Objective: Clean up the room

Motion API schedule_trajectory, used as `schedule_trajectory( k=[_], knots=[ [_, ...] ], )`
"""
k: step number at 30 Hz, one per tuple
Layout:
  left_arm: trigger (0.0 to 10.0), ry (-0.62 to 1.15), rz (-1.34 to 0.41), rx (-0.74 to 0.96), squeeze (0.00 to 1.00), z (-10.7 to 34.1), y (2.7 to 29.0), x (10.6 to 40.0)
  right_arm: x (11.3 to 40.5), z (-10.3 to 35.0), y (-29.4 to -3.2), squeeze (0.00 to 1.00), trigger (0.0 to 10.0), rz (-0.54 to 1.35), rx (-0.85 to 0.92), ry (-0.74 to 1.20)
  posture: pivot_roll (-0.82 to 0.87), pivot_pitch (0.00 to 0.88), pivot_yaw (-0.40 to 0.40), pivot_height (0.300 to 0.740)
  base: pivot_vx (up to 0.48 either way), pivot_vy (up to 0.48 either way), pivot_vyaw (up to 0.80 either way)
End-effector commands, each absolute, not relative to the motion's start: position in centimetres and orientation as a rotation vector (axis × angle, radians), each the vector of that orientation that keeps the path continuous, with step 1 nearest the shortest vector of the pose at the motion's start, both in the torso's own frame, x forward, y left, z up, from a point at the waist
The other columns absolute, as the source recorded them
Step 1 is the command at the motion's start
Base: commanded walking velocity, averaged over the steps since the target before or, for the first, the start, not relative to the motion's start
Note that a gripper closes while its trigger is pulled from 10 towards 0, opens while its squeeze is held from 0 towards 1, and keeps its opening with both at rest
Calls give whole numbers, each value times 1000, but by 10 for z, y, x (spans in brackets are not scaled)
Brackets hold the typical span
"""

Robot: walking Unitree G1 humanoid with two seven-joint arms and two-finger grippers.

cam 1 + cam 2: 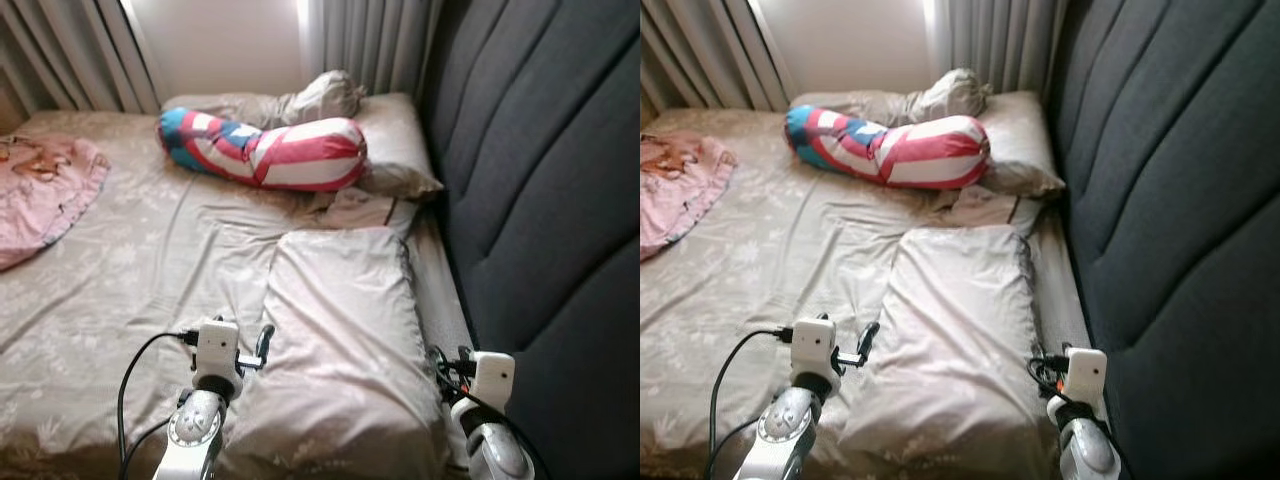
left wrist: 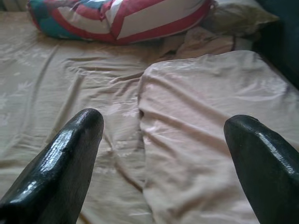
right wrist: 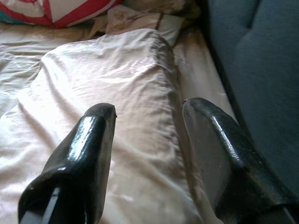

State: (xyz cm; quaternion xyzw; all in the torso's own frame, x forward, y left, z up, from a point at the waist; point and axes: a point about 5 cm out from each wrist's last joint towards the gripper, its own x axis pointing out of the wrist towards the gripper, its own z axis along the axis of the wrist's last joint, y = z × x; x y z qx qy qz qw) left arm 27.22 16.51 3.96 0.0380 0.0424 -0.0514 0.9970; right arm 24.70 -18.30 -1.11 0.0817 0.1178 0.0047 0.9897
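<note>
Landmark: the beige pillow [image 1: 345, 330] lying flat on the bed [image 1: 120, 270], alongside the dark padded headboard [image 1: 540, 200].

Left gripper [image 2: 163, 158]: above the pillow's edge away from the headboard, jaws spread wide, holding nothing. Right gripper [image 3: 149, 135]: above the pillow's headboard-side edge, jaws parted, empty.

Beyond the pillow: striped bolster [image 1: 265, 150] lying against a second beige pillow [image 1: 395, 140]; a rumpled cloth [image 1: 360, 210] lies between that pair and the near pillow. Pink blanket [image 1: 45, 185] well off to the far side of the bed from the pillow.

Risks, as I judge them:
- Left fingers straddle the pillow edge and the loose sheet; closing here could pinch sheet along with the pillowcase and drag bedding.
- Right gripper works close to the headboard; a small lateral drift could scrape fingers on the padding or slip into the gap beside the mattress.
- Soft filling: uneven two-sided lift would let the pillow sag or slide free.
</note>
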Motion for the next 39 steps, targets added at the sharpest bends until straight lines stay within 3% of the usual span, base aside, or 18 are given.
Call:
schedule_trajectory(
  k=[1, 10, 24, 28, 39],
  knots=[
    [10000, 67, -110, 72, 0, 43, 163, 274, 243, -14, -188, 0, 10000, -3, 166, 245, -108, 22, -40, 740, 277, 0, 0],
    [10000, 63, -119, 78, 0, 44, 163, 275, 241, -16, -190, 0, 10000, -6, 170, 253, -109, 28, -37, 740, 272, 0, 0],
    [10000, 19, -119, 54, 0, 54, 163, 282, 241, -16, -193, 0, 10000, 0, 173, 243, -110, 36, -35, 740, 0, 0, 0],
    [10000, 12, -118, 51, 0, 57, 163, 284, 251, -11, -179, 0, 10000, 16, 169, 227, -111, 36, -34, 740, 0, 0, 0],
    [10000, 14, -120, 45, 0, 57, 162, 284, 251, -11, -179, 0, 10000, 13, 167, 227, -111, 37, -34, 740, 0, 0, 0]
  ],
)
